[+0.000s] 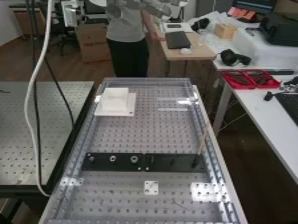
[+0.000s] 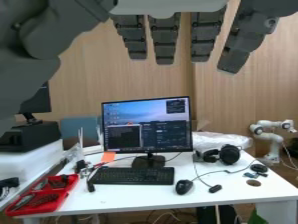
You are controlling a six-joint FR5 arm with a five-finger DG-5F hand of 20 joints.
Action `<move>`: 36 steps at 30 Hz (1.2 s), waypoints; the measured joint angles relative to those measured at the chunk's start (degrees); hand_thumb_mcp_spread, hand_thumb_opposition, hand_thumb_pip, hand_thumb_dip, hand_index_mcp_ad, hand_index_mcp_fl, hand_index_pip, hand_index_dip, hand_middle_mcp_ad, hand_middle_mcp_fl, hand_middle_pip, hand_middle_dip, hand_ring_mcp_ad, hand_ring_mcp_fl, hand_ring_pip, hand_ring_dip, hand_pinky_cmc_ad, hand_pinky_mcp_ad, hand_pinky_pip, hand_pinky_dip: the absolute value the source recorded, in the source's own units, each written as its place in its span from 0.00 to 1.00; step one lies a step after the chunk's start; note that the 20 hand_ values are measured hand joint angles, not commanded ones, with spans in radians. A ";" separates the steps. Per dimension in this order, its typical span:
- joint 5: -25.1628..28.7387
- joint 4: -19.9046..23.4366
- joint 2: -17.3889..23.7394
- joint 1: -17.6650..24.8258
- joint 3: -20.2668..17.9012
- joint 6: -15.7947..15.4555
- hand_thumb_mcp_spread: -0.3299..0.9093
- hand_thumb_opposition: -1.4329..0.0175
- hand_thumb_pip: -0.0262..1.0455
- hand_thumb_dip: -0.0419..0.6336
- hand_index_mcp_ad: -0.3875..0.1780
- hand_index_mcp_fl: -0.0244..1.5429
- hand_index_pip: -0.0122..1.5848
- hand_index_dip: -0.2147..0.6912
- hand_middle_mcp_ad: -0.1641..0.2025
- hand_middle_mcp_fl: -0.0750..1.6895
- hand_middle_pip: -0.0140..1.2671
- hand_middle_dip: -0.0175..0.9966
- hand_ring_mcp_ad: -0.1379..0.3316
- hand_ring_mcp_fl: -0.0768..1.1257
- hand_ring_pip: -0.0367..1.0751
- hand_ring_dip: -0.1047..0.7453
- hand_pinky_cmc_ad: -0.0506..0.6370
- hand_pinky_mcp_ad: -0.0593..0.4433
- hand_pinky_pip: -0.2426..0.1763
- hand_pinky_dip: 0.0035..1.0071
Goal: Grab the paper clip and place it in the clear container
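While your robot hand (image 2: pixel 164 40) hangs open, you can expect the paper clip to feel light, stiff and slippery, best pinched across its middle.

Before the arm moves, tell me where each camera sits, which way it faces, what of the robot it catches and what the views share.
High view: fixed above the near end of the bench, looking down along it at a slant; a bit of the robot shows at the top edge.
Wrist view: on the arm's wrist, facing roughly level over the desk to the monitor and wall; the fingers hang in.
Shared: desk and red tray.
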 joint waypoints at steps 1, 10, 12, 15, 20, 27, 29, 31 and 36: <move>0.34 0.66 -0.01 0.04 -0.63 0.01 0.42 0.56 0.26 0.08 0.73 0.03 0.06 0.43 0.75 0.05 0.12 0.12 0.73 0.06 0.13 0.19 0.55 0.64 0.40 0.30; 4.31 5.93 -0.49 0.02 -6.39 2.14 0.42 0.54 0.31 0.08 0.73 0.03 0.06 0.43 0.76 0.05 0.12 0.13 0.72 0.06 0.13 0.20 0.55 0.64 0.40 0.32; 5.29 7.20 -0.71 -0.02 -7.63 2.16 0.42 0.54 0.32 0.08 0.73 0.03 0.06 0.42 0.76 0.05 0.12 0.13 0.72 0.06 0.13 0.20 0.55 0.65 0.40 0.32; 6.67 9.38 -1.21 -0.17 -9.56 2.60 0.44 0.53 0.34 0.07 0.73 0.03 0.06 0.39 0.76 0.05 0.12 0.14 0.72 0.06 0.12 0.20 0.56 0.65 0.40 0.32; 9.45 13.06 -3.02 -0.64 -12.69 4.48 0.47 0.52 0.39 0.10 0.72 0.04 0.06 0.36 0.76 0.05 0.12 0.14 0.73 0.06 0.12 0.20 0.55 0.65 0.40 0.32; 13.53 15.81 -7.12 -1.81 -15.44 6.39 0.51 0.50 0.44 0.21 0.64 0.05 0.07 0.34 0.78 0.05 0.12 0.14 0.73 0.06 0.12 0.20 0.55 0.65 0.40 0.32; 14.44 16.66 -8.21 -2.23 -15.99 6.81 0.53 0.50 0.46 0.23 0.63 0.07 0.08 0.34 0.77 0.05 0.12 0.14 0.73 0.06 0.12 0.20 0.55 0.65 0.40 0.32; 15.67 17.99 -9.83 -2.94 -16.72 7.25 0.53 0.50 0.46 0.25 0.63 0.08 0.08 0.34 0.78 0.05 0.12 0.14 0.73 0.06 0.12 0.20 0.55 0.65 0.40 0.32; 17.17 19.66 -12.68 -4.50 -17.29 7.53 0.55 0.48 0.47 0.32 0.59 0.15 0.11 0.34 0.76 0.05 0.12 0.14 0.71 0.06 0.12 0.20 0.56 0.65 0.40 0.29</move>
